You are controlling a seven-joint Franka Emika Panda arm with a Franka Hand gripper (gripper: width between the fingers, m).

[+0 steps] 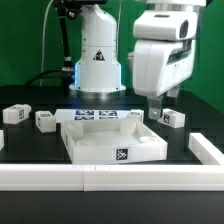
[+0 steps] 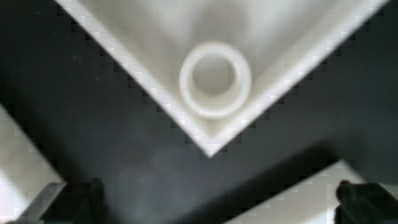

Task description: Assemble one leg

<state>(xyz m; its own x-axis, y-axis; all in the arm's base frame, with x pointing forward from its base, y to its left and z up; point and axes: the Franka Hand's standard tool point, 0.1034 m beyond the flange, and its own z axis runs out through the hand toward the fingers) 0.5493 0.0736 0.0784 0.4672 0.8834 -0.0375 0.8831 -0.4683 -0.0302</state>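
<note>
Small white legs with tags lie on the black table: two at the exterior view's left [image 1: 14, 114] [image 1: 45, 119] and two at the right [image 1: 172, 118]. The large white tray-like piece [image 1: 95, 152] sits in the middle. My gripper [image 1: 160, 104] hangs by the tray's front right corner, open and empty. In the wrist view the gripper [image 2: 222, 206] is open, with one dark fingertip [image 2: 80, 200] at each side. Beneath it is the tray's corner with its round hole [image 2: 215, 78]. No leg shows in the wrist view.
The marker board [image 1: 92, 115] lies behind the tray, before the robot base [image 1: 97, 60]. A white raised border runs along the table's front [image 1: 110, 178] and right side [image 1: 205, 148].
</note>
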